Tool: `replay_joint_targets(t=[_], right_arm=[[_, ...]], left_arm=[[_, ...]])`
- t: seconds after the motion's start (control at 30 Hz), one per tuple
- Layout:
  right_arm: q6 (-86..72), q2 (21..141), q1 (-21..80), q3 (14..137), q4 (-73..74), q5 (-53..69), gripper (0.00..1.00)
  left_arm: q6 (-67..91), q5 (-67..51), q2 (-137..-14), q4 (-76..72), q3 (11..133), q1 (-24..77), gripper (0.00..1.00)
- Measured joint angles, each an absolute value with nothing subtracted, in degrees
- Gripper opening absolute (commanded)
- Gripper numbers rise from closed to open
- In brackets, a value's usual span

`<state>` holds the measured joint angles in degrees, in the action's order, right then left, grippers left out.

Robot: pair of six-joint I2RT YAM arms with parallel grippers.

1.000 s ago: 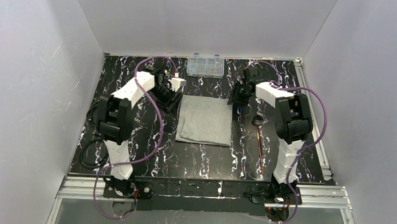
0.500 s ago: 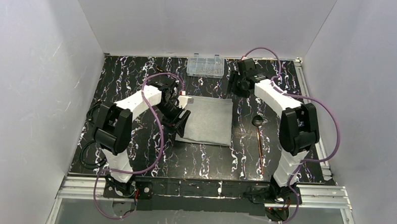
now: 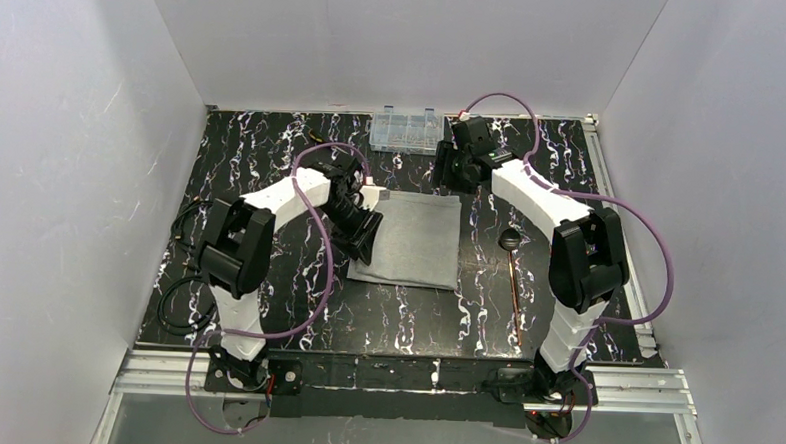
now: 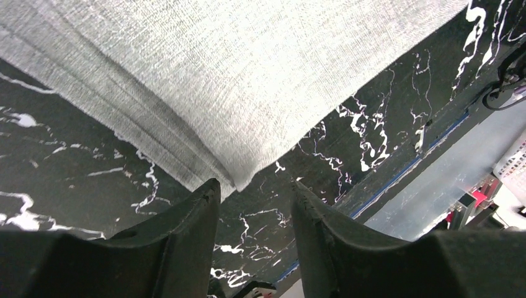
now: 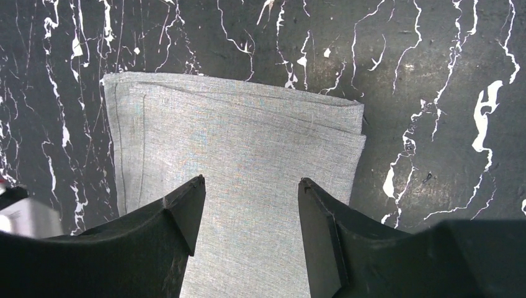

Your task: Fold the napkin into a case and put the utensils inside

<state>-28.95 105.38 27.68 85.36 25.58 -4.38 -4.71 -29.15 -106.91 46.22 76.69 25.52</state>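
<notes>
On the black marbled table (image 3: 415, 323), the folded napkin (image 3: 408, 238) is lying at the middle. The left gripper (image 4: 254, 186) is hanging at its left edge and the right gripper (image 5: 251, 183) over its far edge, both with jaws apart and empty. The utensils (image 3: 512, 282) are lying just right of it.

From above, the left gripper (image 3: 360, 233) covered the left edge of the napkin (image 3: 418, 238), so how the cloth lay beneath it could not be told. The utensils (image 3: 512, 287) were too thin to count – only a dark rounded head and one copper stem stood out. The contents of the clear box (image 3: 406, 130) were too small to read. The left wrist view cut the napkin off at its top and left edges (one corner showed), and in the right wrist view its near part was lost behind the fingers of the right gripper (image 5: 251, 183).
</notes>
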Motion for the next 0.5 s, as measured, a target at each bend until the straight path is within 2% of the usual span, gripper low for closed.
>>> replay_joint_targets(t=[0.37, 0.5], right_arm=[[-30.7, 105.4, 28.2, 85.3, 24.6, -2.1, 0.63], [-31.4, 105.4, 28.8, 85.3, 23.6, -1.2, 0.63]], left_arm=[[-0.9, -28.9, -109.3, 44.1, 76.0, 25.9, 0.36], [0.5, -28.9, -109.3, 43.6, 74.6, 25.9, 0.30]])
